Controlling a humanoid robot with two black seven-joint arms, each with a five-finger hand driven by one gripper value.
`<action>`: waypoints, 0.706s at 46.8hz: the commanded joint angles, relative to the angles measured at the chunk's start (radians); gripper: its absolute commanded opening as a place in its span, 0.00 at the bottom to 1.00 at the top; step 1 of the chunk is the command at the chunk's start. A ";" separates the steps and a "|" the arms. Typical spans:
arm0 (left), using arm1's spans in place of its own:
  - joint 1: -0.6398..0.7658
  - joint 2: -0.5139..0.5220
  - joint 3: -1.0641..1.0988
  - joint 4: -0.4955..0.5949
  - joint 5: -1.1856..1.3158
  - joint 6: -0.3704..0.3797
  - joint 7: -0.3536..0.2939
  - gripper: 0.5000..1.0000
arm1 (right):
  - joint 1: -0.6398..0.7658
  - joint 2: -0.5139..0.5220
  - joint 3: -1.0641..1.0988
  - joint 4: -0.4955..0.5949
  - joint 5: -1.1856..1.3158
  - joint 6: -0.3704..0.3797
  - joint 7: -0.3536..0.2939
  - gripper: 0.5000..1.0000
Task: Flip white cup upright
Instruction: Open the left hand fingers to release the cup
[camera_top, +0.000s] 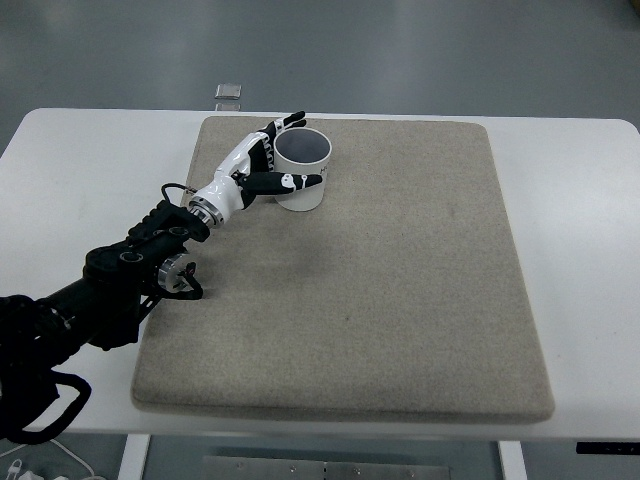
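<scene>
White cup (301, 170) upright, mouth open to above, on far-left part of beige mat (400, 300) covering white desk (70, 170). Left hand (258, 165) reaching in from lower left, fingers (296, 182) wrapped around cup's near and left side, grasping it. Small metal plate (229, 93) on floor beyond desk

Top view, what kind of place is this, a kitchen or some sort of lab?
Most likely a lab or test room, not a kitchen: a plain white table on a grey floor, a beige mat as a work surface, and only a white cup held by the robot's left hand.
</scene>
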 joint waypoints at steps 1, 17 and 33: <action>0.000 0.000 -0.025 -0.001 0.000 -0.005 0.000 0.99 | 0.000 0.000 0.000 0.000 -0.001 0.001 0.000 0.86; -0.011 0.012 -0.064 -0.040 0.001 -0.012 0.000 0.99 | -0.005 0.000 -0.002 0.002 -0.001 0.006 0.000 0.86; -0.092 0.012 -0.120 -0.046 0.000 -0.035 0.000 0.99 | -0.005 0.000 0.000 0.003 -0.003 0.008 0.000 0.86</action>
